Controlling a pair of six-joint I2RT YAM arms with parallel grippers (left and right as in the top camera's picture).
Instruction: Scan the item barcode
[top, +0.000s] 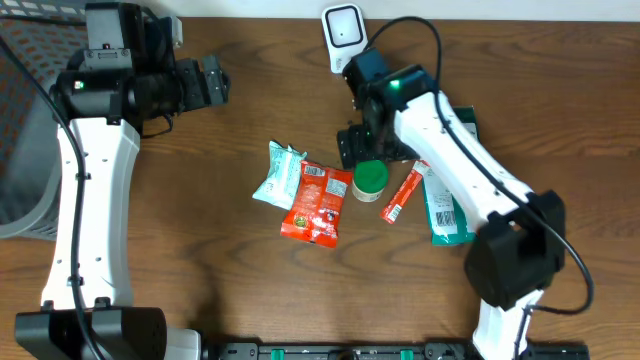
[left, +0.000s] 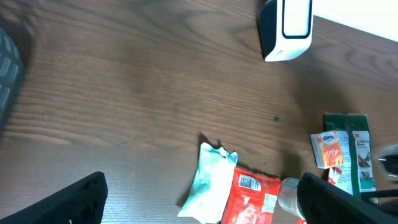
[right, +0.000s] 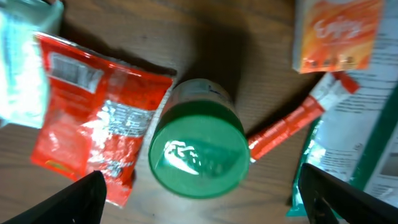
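Now, clear jar (right: 200, 94) with glossy green lid (right: 198, 155), upright.

Overhead looks down, wrists share red packet (right: 93, 118)

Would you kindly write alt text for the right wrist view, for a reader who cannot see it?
A green-lidded jar stands centred on the wooden table, with the open fingers in the lower corners. A red snack packet lies to its left, a red stick sachet to its right.
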